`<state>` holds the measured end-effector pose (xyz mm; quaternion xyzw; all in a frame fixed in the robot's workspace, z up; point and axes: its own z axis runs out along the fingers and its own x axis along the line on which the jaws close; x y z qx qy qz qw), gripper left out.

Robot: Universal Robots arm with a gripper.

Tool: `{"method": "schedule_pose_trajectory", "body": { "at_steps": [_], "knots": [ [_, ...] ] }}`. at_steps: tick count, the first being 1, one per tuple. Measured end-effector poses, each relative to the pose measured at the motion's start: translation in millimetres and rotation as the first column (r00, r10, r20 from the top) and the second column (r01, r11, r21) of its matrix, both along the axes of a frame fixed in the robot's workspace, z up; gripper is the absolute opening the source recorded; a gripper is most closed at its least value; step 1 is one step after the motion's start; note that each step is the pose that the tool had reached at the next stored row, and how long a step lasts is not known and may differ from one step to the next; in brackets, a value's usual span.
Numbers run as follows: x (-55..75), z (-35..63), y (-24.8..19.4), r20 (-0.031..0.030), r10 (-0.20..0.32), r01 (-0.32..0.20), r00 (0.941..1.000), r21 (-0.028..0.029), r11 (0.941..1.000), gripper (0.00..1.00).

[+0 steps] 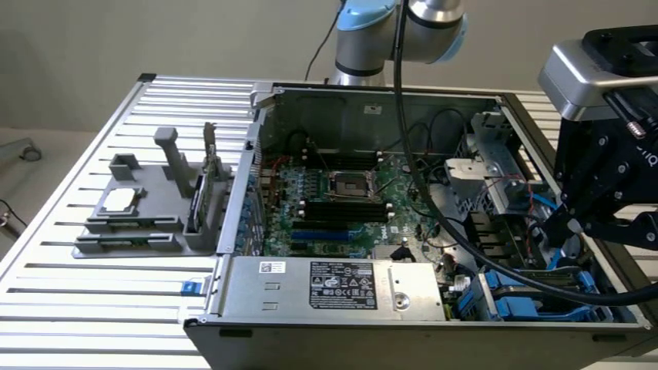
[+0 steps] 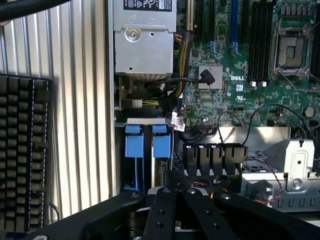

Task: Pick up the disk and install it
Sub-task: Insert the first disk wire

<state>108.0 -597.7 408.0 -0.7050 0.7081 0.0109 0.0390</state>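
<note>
Disk [image 2: 161, 144] sits right under the gripper [image 2: 172, 176], standing on edge in the drive cage [image 1: 550, 311] at the corner of the open case on the exterior view's right. The gripper's jaws are drawn in narrow, meeting just beside the disk's blue carrier frame. The black linkage hides the contact itself, so I cannot tell whether they actually pinch the frame. The disk's thin edge faces up toward the wrist. Its visible long edge runs parallel to the case's nearby side wall, with the blue tab end pointing toward the power supply [image 2: 144, 45]. The flat faces look to be vertical. The first risk, as I judge it, is a shallow or off-centre hold on that slim plastic edge, which could slip free or tilt the disk so that it binds in the cage. A second blue carrier [image 2: 132, 145] stands just beside it, on the side nearer the case wall, and a sideways drift could knock or catch it. A little farther on, loose black cables [image 2: 172, 92] hang between the cage and the power supply, near enough to snag on a corner of the disk or be pinched beneath it. Farther still, the arm's own black hose [image 1: 403, 116] droops across the motherboard [image 2: 235, 100]. A wide swing could drag it over the parts there.
</note>
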Motion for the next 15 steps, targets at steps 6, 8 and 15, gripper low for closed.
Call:
{"method": "schedule_pose_trajectory", "body": {
  "at_steps": [6, 8, 15],
  "knots": [
    [0.0, 0.0, 0.0, 0.0, 0.0, 0.0, 1.0, 0.0, 1.0, 0.11],
    [0.0, 0.0, 0.0, 0.0, 0.0, 0.0, 1.0, 0.0, 1.0, 0.11],
    [0.3, -1.1, 0.0, 0.0, -0.09, 0.09, 0.9959, 0.0001, 0.9959, 0.11]
  ]
}}
